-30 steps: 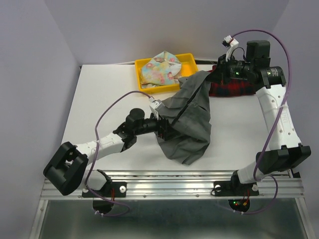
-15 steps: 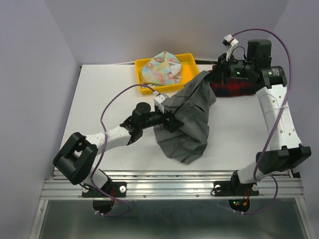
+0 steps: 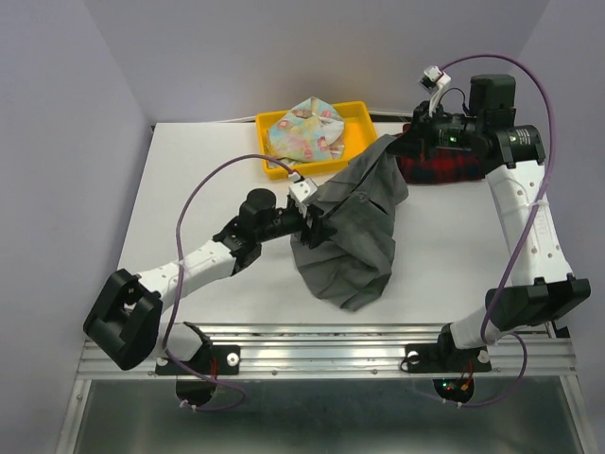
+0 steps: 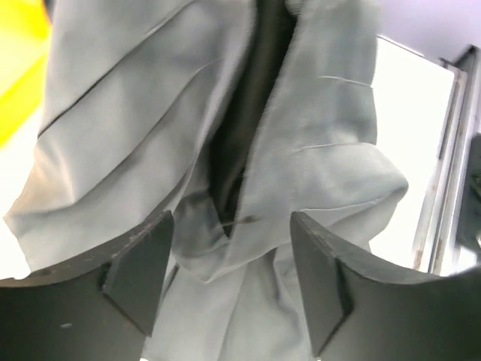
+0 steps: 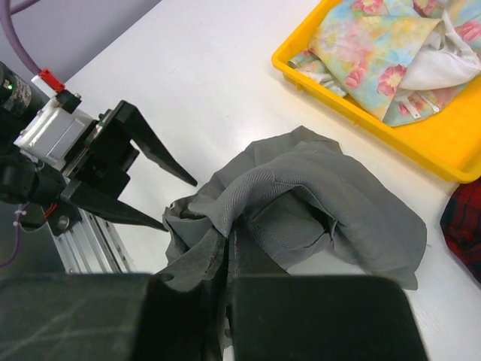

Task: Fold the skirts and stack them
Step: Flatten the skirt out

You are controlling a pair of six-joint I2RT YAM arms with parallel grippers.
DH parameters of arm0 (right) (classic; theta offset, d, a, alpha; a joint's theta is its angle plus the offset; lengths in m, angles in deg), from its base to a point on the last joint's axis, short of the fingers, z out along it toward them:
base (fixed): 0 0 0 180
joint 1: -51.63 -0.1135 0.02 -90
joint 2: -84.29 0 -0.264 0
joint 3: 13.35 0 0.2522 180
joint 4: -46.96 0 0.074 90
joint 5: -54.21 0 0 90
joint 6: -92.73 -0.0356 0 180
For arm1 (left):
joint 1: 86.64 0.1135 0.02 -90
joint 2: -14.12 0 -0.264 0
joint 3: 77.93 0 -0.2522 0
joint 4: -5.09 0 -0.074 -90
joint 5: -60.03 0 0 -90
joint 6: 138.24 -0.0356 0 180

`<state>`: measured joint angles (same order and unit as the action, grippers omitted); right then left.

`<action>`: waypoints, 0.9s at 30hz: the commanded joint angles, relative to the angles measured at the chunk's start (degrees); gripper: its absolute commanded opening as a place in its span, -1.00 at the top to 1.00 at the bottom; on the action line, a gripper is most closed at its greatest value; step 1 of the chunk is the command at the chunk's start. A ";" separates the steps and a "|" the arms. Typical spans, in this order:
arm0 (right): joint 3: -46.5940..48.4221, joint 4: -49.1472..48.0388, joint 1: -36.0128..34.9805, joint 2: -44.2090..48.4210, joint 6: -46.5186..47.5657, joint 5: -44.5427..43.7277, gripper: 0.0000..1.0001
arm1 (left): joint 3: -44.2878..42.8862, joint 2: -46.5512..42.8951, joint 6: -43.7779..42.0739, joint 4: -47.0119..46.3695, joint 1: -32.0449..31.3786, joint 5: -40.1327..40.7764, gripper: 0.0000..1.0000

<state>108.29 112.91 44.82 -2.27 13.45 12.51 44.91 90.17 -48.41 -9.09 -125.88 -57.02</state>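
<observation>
The grey skirt (image 3: 357,227) hangs bunched from my right gripper (image 3: 405,144), with its lower end lying on the table. In the right wrist view my right gripper (image 5: 228,263) is shut on a fold of the grey skirt (image 5: 323,203). My left gripper (image 3: 317,227) is open at the skirt's left edge. In the left wrist view grey cloth (image 4: 225,150) lies between and beyond its spread fingers (image 4: 139,271), around my left gripper (image 4: 229,278). The floral skirt (image 3: 302,132) lies crumpled in the yellow tray. The plaid skirt (image 3: 444,172) lies under my right arm.
The yellow tray (image 3: 359,112) stands at the back middle of the white table (image 3: 189,189). A metal rail (image 3: 331,355) runs along the near edge. My left arm's purple cable (image 3: 203,203) arcs over the left half of the table.
My left gripper has moved up and towards the back of the table, into the grey skirt's left edge, and its arm has swung. The skirt has bunched a little. The right arm has stayed still.
</observation>
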 commanded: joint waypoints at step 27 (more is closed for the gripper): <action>10.77 -3.05 -0.05 1.66 -0.70 6.91 0.99 | -7.14 6.83 9.29 -3.26 6.18 -20.06 -0.06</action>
<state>114.04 113.15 44.82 -2.30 12.99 18.60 41.33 95.66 -45.96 -8.04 -122.14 -69.37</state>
